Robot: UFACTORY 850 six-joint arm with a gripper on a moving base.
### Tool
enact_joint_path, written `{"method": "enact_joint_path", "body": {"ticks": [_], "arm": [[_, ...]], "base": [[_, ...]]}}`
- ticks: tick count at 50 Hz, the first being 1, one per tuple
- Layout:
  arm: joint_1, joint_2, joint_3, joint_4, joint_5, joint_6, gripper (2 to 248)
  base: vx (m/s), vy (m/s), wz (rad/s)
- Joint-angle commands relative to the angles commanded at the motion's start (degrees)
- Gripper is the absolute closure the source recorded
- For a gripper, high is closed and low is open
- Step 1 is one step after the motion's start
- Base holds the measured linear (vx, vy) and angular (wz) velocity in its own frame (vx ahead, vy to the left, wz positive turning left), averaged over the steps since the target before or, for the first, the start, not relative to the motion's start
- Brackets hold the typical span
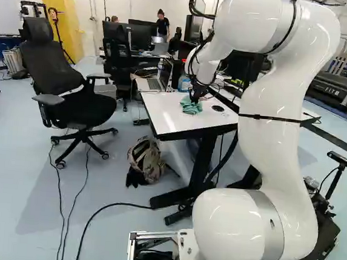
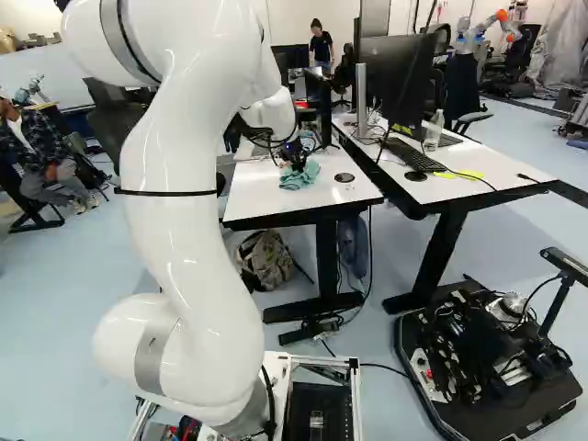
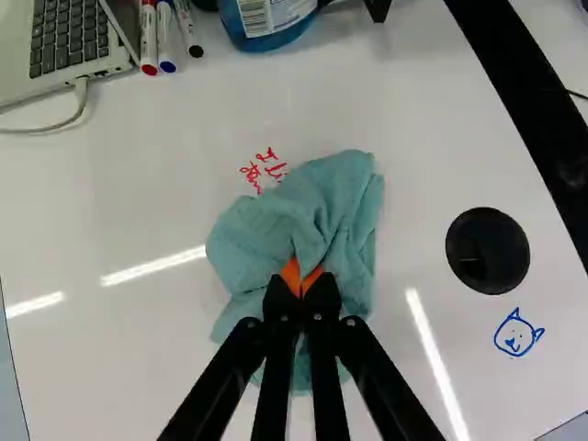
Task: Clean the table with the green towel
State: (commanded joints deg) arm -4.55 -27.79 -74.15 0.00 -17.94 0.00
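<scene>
The big white arm (image 1: pixel 275 145) bends up from its lowest joint (image 1: pixel 228 235) and reaches out ahead. At its far end, the black gripper (image 2: pixel 294 163) points down. Its 2 fingers pinch in, orange pads (image 3: pixel 290 275) close together.

Two cameras are looking from behind the arm (image 1: pixel 265 159), one on each side, facing ahead and a little down. Both are seeing the table (image 1: pixel 163 114), towel (image 1: pixel 191 106) and bag (image 1: pixel 147 159) from well back. The left one is showing more of the chair (image 1: pixel 66 102); the right one, more of the desk (image 2: pixel 501 163). The wrist camera is looking down, close over the same table and towel.
</scene>
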Motion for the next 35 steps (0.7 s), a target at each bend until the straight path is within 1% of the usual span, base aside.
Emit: {"method": "enact_joint_path", "body": {"ticks": [21, 35], "arm": [[0.05, -0.13, -0.17, 0.00, -0.11, 0.00, 228], [0.44, -1.38, -1.86, 0.00, -0.11, 0.00, 228]], "base": [[0.000, 0.000, 0.000], [0.000, 0.000, 0.000]]}}
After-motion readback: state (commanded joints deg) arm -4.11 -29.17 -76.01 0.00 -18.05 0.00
